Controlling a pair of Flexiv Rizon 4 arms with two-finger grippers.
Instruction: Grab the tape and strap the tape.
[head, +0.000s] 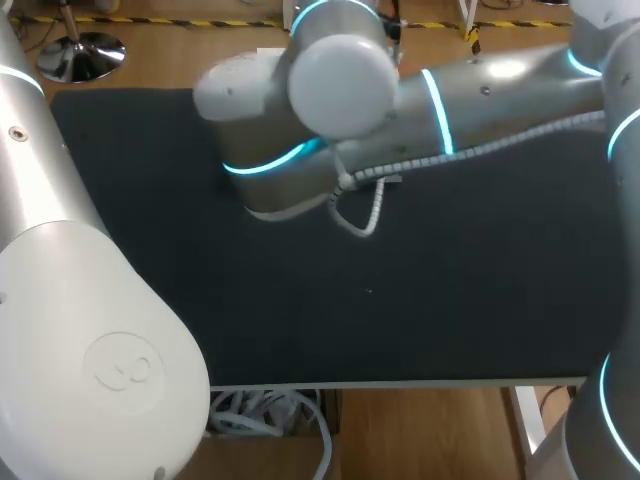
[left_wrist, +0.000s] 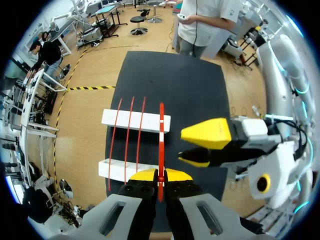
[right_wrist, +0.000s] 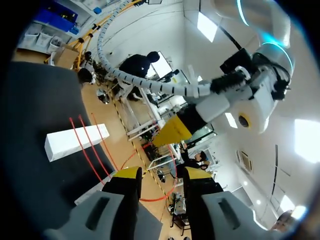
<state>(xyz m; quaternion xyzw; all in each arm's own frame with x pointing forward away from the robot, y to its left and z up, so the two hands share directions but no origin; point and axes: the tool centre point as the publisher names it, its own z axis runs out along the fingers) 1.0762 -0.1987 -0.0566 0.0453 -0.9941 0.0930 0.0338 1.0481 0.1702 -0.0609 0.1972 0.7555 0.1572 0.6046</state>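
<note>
- Red tape (left_wrist: 161, 130) is held up above two white blocks (left_wrist: 151, 123) on the worktop (left_wrist: 170, 75), beside three laid strips (left_wrist: 129, 135), and the left claw (left_wrist: 161, 176) is clamping its near end.
- Right claw (right_wrist: 160, 175) is hovering just beside, fingers apart (gripping nothing).
- Doing this well, I judge, is meaning holding the tape taut, parallel to its neighbours, while the right claw is pressing it down.

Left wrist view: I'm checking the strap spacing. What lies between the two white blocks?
Bare black table, crossed by three red straps running from far white block to near white block; left wrist view shows it.
</note>
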